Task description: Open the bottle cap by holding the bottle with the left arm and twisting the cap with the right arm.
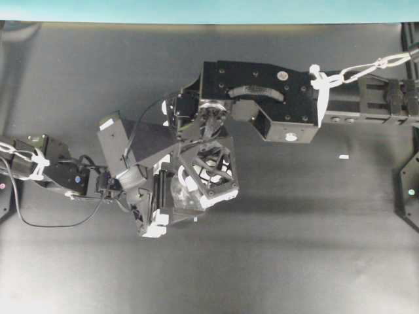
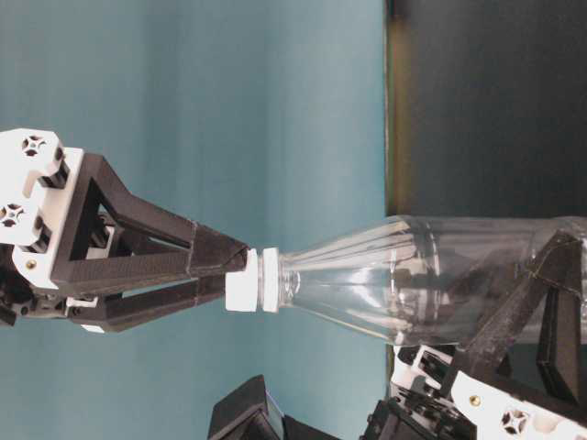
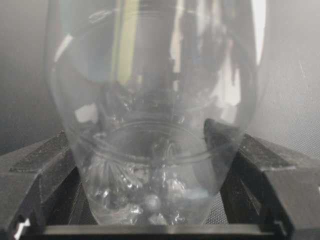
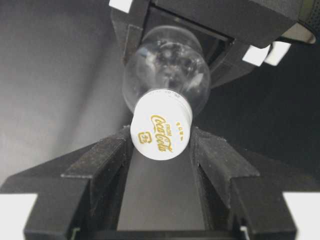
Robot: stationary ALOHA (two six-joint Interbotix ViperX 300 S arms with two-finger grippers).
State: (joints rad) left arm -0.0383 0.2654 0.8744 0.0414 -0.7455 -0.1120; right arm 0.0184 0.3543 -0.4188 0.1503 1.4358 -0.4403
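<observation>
Clear bottle (image 2: pixel 431 275) standing on the dark table (image 1: pixel 294 248), right in the middle of the workspace, body caught low down in the left gripper (image 3: pixel 160 200). Black fingers (image 3: pixel 45 170) of that gripper pressed against both sides of the plastic near the base, clamped snug. Left arm (image 1: pixel 59 173) coming in from the left edge of the overhead view, loose cables and white ties trailing off it.

White bottle cap (image 4: pixel 161 131) sitting on the neck, gold Coca-Cola lettering on top in the right wrist view. Right gripper (image 4: pixel 161 150) lined up straight over it, one finger (image 4: pixel 102 160) on each side of the cap. Touching or just a hair off, hard to say from the wrist view; from table level the tips look closed onto the cap's end. Right arm (image 1: pixel 262 91) reaching across from the right, boxy and full of screw holes.

Tiny white scrap (image 1: pixel 344 157) lying on the table well off to the right, apart from everything.
</observation>
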